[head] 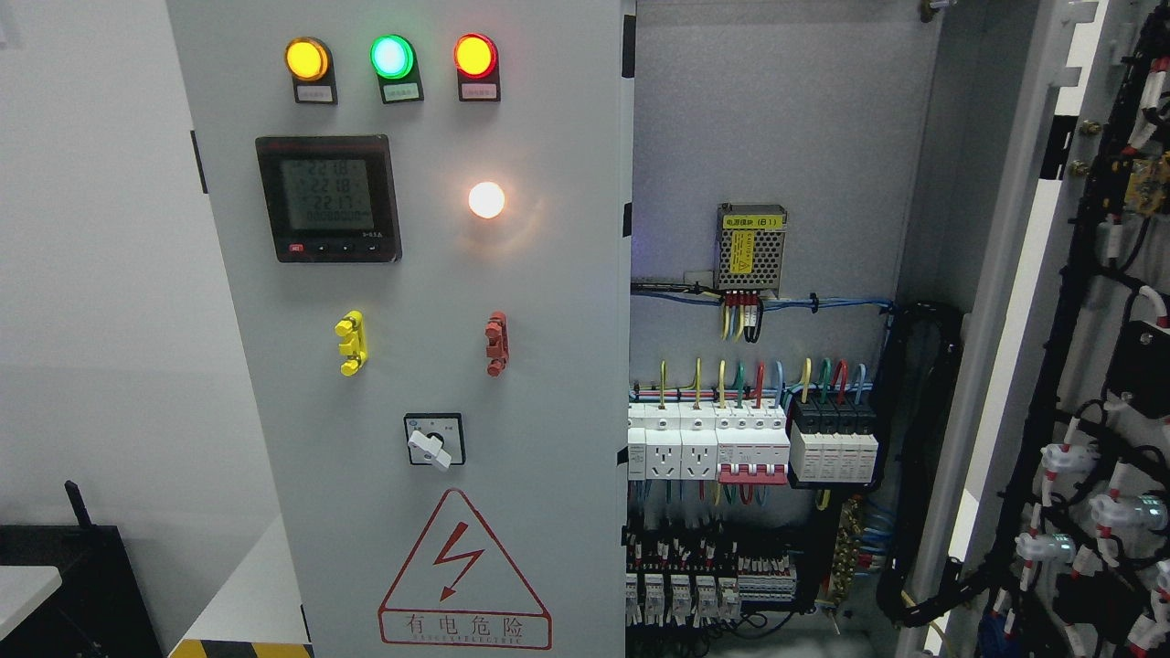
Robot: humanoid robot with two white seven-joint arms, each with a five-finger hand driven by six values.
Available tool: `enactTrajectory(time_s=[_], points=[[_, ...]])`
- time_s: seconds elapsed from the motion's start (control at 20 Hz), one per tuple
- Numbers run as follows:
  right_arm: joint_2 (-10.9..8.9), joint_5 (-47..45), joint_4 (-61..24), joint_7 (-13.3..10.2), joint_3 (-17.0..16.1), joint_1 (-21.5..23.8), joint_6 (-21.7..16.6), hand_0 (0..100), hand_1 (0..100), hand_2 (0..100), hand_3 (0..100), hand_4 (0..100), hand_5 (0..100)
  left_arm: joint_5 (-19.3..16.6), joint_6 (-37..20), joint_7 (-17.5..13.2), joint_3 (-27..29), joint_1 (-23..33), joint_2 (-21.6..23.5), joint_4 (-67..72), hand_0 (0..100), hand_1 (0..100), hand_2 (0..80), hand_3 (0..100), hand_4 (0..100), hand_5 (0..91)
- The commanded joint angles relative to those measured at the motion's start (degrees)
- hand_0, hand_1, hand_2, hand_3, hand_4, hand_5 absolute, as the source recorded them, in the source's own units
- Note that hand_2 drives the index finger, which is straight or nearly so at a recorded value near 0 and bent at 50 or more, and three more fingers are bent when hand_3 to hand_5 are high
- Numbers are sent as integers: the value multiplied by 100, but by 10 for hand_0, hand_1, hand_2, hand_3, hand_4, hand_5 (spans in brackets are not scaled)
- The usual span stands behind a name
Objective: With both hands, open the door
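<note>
No part of the robot's body shows in the head view: no arm, wrist or hand from the lower left, the lower right or the bottom edge. L hand and R hand both out of frame, so pose and finger state can't be told for either.

Left door [402, 366] shut; right door [1079, 320] swung open, exposing breakers [749, 443].

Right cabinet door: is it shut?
No, the right door is swung wide open, exposing the breakers and wiring inside, while the left door is closed.
</note>
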Motion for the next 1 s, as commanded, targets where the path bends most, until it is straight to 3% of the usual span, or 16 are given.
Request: enactTrajectory(time_s=[0.0, 0.1, 0.95], points=[[-1, 0, 0, 0, 0, 0, 3, 383, 0, 0, 0, 0, 0, -869, -10, 222, 166, -178, -992, 2235, 0, 0, 0, 0, 0, 0], [-1, 0, 0, 0, 0, 0, 3, 383, 0, 0, 0, 0, 0, -1151, -1, 407, 174, -170, -1001, 2244, 0, 0, 0, 0, 0, 0], [-1, 0, 0, 0, -9, -17, 3, 383, 0, 0, 0, 0, 0, -1319, 17, 469, 464, -64, -1001, 2235, 0, 0, 0, 0, 0, 0]])
